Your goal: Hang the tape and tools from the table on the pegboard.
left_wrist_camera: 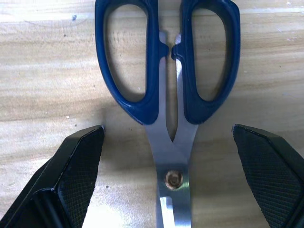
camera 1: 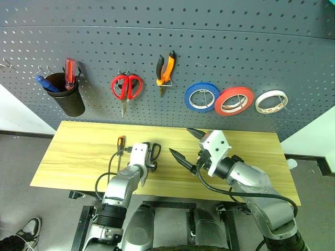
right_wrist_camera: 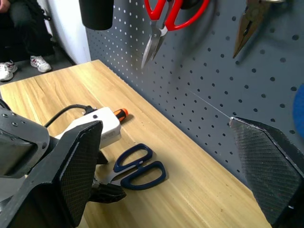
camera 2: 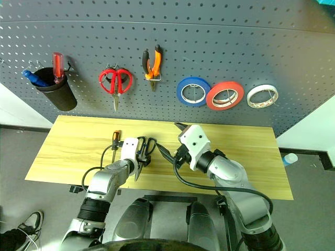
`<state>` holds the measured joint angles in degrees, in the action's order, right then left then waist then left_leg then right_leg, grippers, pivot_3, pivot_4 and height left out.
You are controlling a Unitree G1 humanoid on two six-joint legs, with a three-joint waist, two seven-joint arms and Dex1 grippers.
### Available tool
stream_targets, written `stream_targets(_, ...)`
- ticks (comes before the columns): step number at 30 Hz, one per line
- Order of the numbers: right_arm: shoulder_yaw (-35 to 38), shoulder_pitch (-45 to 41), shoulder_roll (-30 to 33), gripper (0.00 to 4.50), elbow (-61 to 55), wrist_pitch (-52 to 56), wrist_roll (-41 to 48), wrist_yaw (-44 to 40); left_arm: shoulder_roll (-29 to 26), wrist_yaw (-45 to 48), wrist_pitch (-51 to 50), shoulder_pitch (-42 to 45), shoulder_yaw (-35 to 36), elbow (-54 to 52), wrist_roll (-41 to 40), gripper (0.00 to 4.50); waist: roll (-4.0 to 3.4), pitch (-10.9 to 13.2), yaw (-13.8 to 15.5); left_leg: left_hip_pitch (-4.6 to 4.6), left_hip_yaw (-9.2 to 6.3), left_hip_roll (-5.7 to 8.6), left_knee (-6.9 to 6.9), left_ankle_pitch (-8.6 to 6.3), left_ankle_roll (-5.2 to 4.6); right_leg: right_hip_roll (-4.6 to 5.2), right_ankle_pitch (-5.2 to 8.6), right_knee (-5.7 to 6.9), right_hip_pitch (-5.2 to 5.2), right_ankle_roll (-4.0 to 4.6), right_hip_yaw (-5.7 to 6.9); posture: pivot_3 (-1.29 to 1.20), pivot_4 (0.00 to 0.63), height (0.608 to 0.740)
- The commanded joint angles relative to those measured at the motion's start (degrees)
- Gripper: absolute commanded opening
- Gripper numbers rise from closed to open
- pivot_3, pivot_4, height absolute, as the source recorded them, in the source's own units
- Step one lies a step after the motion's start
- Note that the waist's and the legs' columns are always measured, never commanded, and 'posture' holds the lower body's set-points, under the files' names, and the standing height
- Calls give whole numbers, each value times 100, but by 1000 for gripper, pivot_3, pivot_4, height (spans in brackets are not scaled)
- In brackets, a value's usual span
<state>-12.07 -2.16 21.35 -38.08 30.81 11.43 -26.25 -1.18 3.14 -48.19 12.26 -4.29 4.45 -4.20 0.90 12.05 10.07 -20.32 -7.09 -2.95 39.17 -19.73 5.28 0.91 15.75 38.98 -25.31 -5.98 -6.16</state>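
Our left gripper [left_wrist_camera: 171,142] stands spread wide over the dark-handled scissors [left_wrist_camera: 168,80], one finger on each side of the pivot, touching neither; the blade tips run out of the wrist view. Just beside that gripper on the table [camera 1: 78,151] lies the slim screwdriver [camera 1: 120,146], its shaft partly behind the wrist. Our right gripper [camera 1: 183,144] hangs spread and holds nothing, near the pegboard [camera 1: 235,47], where the red tape [camera 1: 234,100] and pliers [camera 1: 165,70] hang above it.
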Motion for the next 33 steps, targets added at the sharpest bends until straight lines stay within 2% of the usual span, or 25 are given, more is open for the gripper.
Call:
stream_targets(1, -10, 9, 8, 4481, -272, -42, 9, 42, 31, -63, -75, 21, -81, 60, 90, 4500, 0, 0, 1, 0, 0, 0, 0, 0, 0, 0, 0, 0, 0, 0, 0, 288, 155, 681)
stream_targets(25, -51, 0, 44, 4481, -344, 2, -4, 152, 42, -182, -381, -22, -350, 307, 399, 4500, -15, -12, -8, 8, 0, 0, 0, 0, 0, 0, 8, 0, 9, 14, 0, 283, 163, 681)
stream_targets(28, -54, 6, 45, 4500, -364, 12, -2, 163, 36, -185, -395, -32, -352, 290, 401, 3982, -16, -13, -7, 8, 0, 0, 0, 0, 0, 0, 8, 0, 9, 14, 0, 283, 164, 681)
stream_targets(33, -71, 10, 40, 4500, -383, 29, -4, 179, 29, -174, -412, -58, -371, 259, 401, 2417, -17, -14, -6, 8, 0, 0, 0, 0, 0, 0, 8, 0, 10, 14, 0, 283, 164, 681)
